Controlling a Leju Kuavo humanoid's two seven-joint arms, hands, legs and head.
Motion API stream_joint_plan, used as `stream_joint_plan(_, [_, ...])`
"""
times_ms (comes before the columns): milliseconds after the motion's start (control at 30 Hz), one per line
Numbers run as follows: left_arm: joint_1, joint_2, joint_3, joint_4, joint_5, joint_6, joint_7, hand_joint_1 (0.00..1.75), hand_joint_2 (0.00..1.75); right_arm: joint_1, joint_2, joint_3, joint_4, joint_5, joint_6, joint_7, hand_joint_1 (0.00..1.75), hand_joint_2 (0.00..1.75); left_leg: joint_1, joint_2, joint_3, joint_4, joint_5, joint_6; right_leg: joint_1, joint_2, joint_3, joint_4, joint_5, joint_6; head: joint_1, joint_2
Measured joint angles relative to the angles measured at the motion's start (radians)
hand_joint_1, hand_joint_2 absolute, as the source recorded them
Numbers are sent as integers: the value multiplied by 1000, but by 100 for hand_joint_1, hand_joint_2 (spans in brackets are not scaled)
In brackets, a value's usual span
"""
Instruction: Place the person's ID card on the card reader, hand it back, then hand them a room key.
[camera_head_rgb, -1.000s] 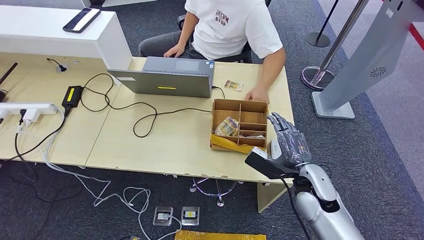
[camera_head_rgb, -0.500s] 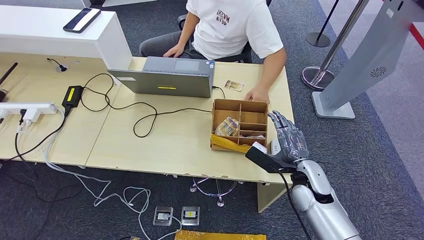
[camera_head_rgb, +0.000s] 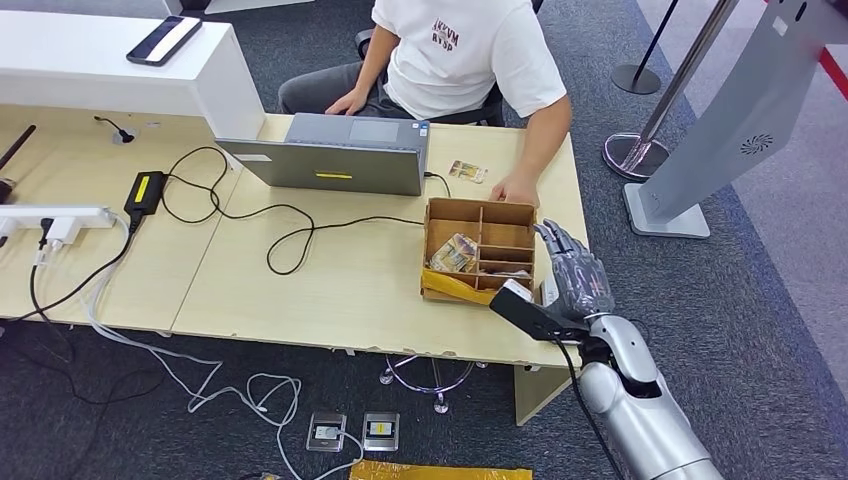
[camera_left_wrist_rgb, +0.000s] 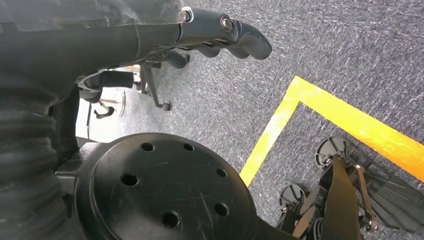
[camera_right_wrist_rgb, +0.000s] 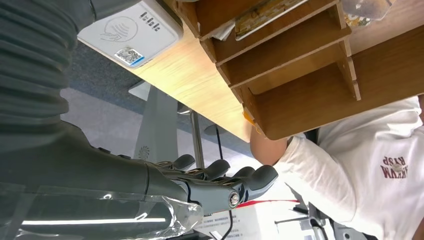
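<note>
Both hands empty: right hand fingers extended beside card reader.

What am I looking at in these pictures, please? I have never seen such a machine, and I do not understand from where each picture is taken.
This is a humanoid robot at a desk. One picture looks down from its head; the other two come from cameras at its wrists.

In the head view, its silver right arm reaches to the desk's edge, and the right hand is open and holds nothing. Beside it stand a wooden box with compartments and a white card reader. A laptop and cables also lie on the desk. A person sits opposite, one hand resting near the box.

The left hand hangs over the carpet, holding nothing.
</note>
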Motion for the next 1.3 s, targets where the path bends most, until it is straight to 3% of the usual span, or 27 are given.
stream_joint_plan(467, [-1,-1,0,5,-8,0,11,0,0,-24,16,2,59,-5,-5,-22,0,175,0,0,0,0,0,0,0,0,0,0,0,0,0,0])
stream_joint_plan(867, [-5,-27,0,34,-15,0,11,0,0,-55,60,5,119,-26,-20,-70,0,175,0,0,0,0,0,0,0,0,0,0,0,0,0,0])
stream_joint_plan(1300, [-9,-40,0,47,-24,0,11,0,0,-44,119,15,147,-29,-32,-62,0,175,0,0,0,0,0,0,0,0,0,0,0,0,0,0])
